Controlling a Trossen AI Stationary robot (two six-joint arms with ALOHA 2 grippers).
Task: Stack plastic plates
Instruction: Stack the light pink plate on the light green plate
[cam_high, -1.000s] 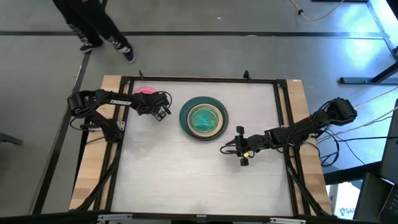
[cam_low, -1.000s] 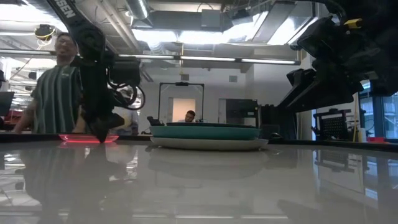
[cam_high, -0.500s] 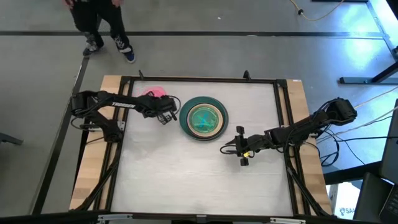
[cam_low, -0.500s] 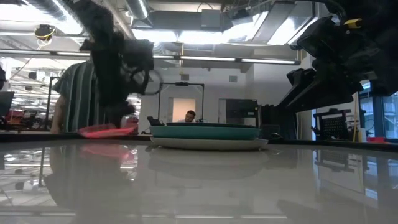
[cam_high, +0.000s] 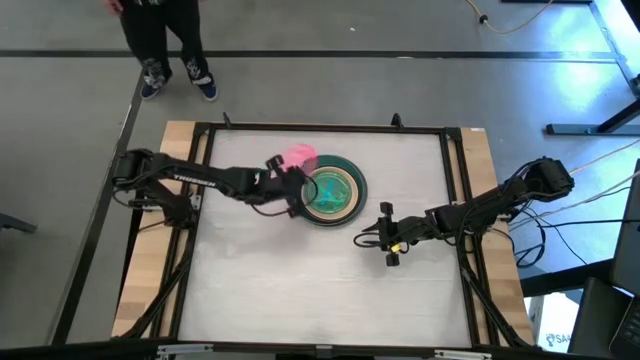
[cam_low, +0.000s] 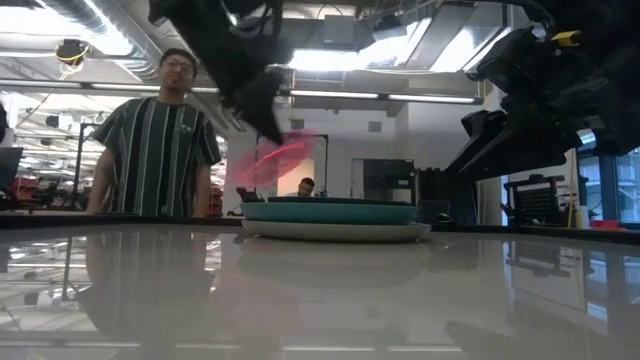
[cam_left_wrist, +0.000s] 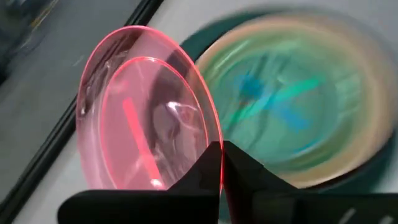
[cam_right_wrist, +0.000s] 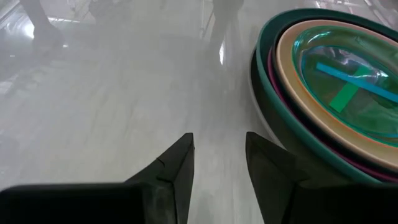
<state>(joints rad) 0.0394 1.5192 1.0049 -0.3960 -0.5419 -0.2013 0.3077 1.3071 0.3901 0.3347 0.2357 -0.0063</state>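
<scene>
A stack of plastic plates (cam_high: 327, 190) sits on the table's far middle: dark teal outside, then magenta and peach, with a translucent green plate (cam_right_wrist: 348, 81) on top. My left gripper (cam_high: 288, 178) is shut on a translucent pink plate (cam_high: 298, 157) held in the air at the stack's far left edge (cam_low: 275, 160). My right gripper (cam_high: 385, 236) waits open to the right of the stack, its fingers (cam_right_wrist: 180, 163) low over the table. My left gripper pinches the pink plate's rim (cam_left_wrist: 217, 158) between its two fingers (cam_left_wrist: 249, 177). The plate is lifted clear of the table and steeply tilted, reaching up and away from the fingers, beside the stack (cam_left_wrist: 292, 106).
A person in a striped shirt (cam_low: 160, 140) stands beyond the table's far left edge (cam_high: 160, 40). Black frame rails (cam_high: 320, 128) run round the tabletop. The near half of the table (cam_high: 320, 290) is bare white surface.
My left gripper has taken hold of the pink plate at the table's far left, lifted it off the table and carried it right toward the stack. The plate, flat on the table before, is now in the air and tipped steeply. The person has shifted behind the table.
</scene>
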